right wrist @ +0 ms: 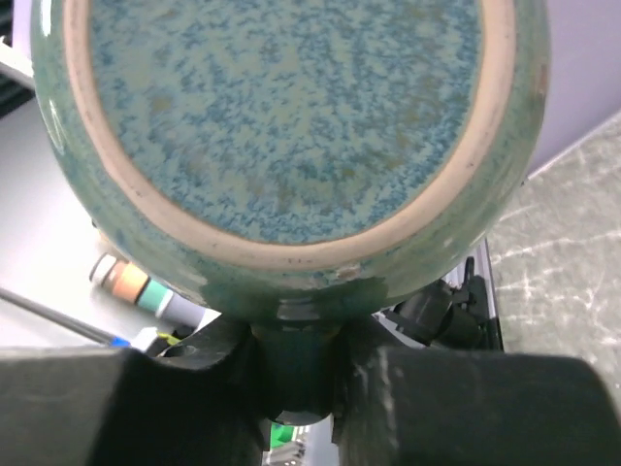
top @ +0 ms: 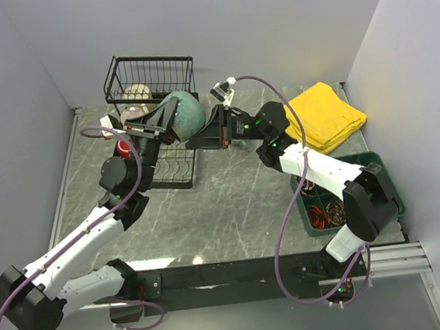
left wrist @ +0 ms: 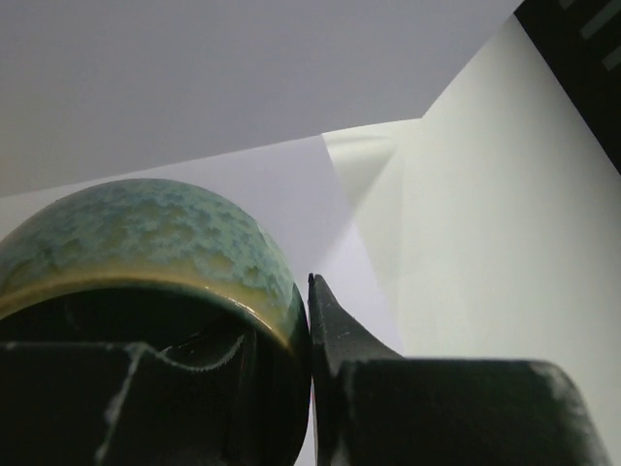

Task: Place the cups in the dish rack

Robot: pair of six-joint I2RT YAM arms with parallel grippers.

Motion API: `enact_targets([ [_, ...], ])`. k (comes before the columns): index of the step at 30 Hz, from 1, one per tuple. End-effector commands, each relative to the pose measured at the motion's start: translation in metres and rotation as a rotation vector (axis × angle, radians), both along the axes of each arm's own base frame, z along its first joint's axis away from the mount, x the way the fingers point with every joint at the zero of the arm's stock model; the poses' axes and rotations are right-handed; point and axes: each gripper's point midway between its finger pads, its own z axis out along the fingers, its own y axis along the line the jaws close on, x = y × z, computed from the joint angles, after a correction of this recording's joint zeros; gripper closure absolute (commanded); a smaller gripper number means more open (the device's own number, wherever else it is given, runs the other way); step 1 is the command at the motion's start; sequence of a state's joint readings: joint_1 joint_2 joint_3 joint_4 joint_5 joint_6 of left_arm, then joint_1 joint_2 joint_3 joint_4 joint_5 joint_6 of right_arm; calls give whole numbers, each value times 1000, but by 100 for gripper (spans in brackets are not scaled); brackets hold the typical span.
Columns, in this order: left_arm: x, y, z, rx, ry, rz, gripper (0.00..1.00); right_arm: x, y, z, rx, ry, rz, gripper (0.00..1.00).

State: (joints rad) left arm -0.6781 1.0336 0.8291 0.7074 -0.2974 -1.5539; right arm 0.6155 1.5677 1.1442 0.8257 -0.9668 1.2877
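grey-green mug (top: 182,114) clenched by left gripper (top: 168,123) (rim) and right gripper (top: 200,138) (handle, seemingly)

Marble table (top: 224,203): dish rack (top: 172,166) rear-left, yellow cloth (top: 324,116), green tray (top: 378,171) right.

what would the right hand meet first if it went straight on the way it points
The grey-green mug, whose handle seems pinched in the right hand. Just past the mug is the left hand, gripping its rim, though depth is unclear.
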Motion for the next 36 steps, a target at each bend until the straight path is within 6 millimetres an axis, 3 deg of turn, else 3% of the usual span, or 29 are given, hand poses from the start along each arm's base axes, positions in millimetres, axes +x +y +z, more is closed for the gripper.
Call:
enact_targets([
  [1,-36,13,54,-76,-159,-34,99,-14,-6,36,108,-80,12,100],
  [5,-39,9,42,-7,-136,-43,96,-15,-8,28,92,-97,1,100],
  [7,-42,9,33,31,-122,-46,79,-16,-10,25,83,-128,-17,100],
  [8,-43,9,29,49,-114,-45,61,-13,-10,21,65,-118,-27,100],
  [12,-53,20,8,120,-66,-28,29,-7,-13,18,43,-154,-66,100],
  [14,-51,19,-16,184,-6,-21,18,-3,-15,15,34,-162,-82,100],
  [15,-57,25,-16,186,-4,-19,16,-1,-15,14,33,-164,-87,100],
  [17,-55,25,-42,248,72,-14,11,3,-15,9,19,-160,-96,100],
  [19,-59,32,-53,276,104,-1,9,7,-14,4,7,-174,-110,100],
  [20,-59,33,-70,332,149,4,8,9,-12,0,-10,-167,-117,100],
  [23,-68,50,-82,409,166,55,7,20,-9,-17,-83,-186,-157,100],
  [24,-73,58,-99,468,212,68,6,23,-8,-21,-99,-196,-163,100],
  [28,-87,84,-130,596,260,133,4,44,0,-49,-207,-242,-191,100],
  [36,-113,126,-171,691,345,215,4,76,24,-92,-384,-253,-271,100],
])
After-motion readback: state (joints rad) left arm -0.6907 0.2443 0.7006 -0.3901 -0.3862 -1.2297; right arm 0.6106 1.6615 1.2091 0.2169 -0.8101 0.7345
